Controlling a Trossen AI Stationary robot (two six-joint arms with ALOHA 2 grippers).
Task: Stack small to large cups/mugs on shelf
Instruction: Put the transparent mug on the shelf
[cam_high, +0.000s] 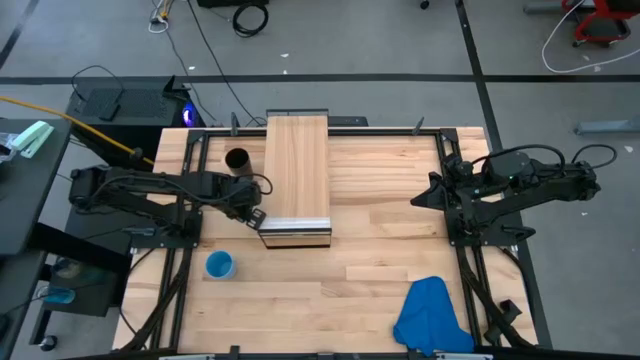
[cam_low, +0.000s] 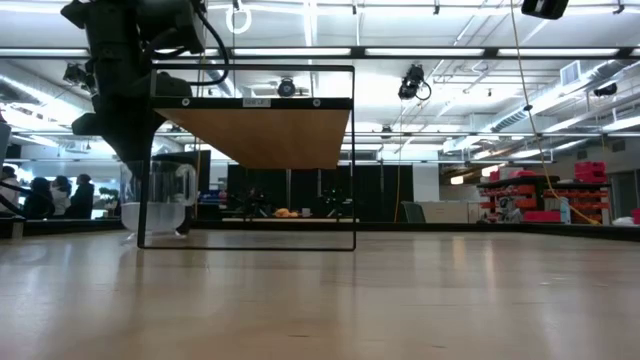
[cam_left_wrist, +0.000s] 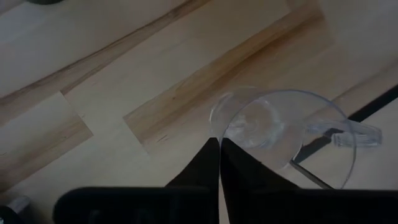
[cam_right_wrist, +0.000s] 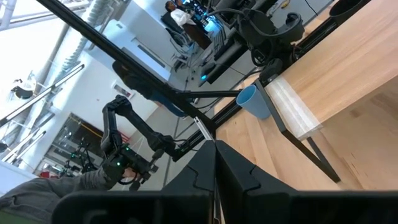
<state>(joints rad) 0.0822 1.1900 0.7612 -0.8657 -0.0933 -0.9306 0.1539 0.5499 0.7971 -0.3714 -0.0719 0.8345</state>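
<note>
Your left gripper (cam_left_wrist: 219, 142) is down at the front-left corner of the shelf (cam_high: 298, 160), its two dark fingers drawn together to a sliver on the rim of the small clear glass mug (cam_left_wrist: 283, 124). The thin glass wall runs in between the fingertips.

Seen level across the table (cam_high: 380, 250), the mug stands upright on the wood at the left leg of the shelf's thin black frame (cam_low: 353, 160), below the raised board. Its handle points in under the shelf and the left arm comes down onto it from above.

From the table's centre in the overhead view, the shelf runs from centre toward 12 o'clock, silvery front edge nearest the middle. The black cup (cam_high: 237, 160) stands upright on the table at 10 o'clock, just beside the shelf's left edge and behind your left arm. The bright-blue cup (cam_high: 219, 265) sits upright at 8 o'clock, mouth up, well apart from the shelf and from the gripper. Both stand on the tabletop; the board itself carries no cup.

Your right gripper (cam_high: 420, 197) waits at 3 o'clock, off the shelf's right side, its fingers pressed together on nothing and pointed toward the board. A crumpled blue cloth (cam_high: 432, 315) lies at 5 o'clock near the table's front edge.

People (cam_low: 40, 195) show far back in the room beyond the table.
</note>
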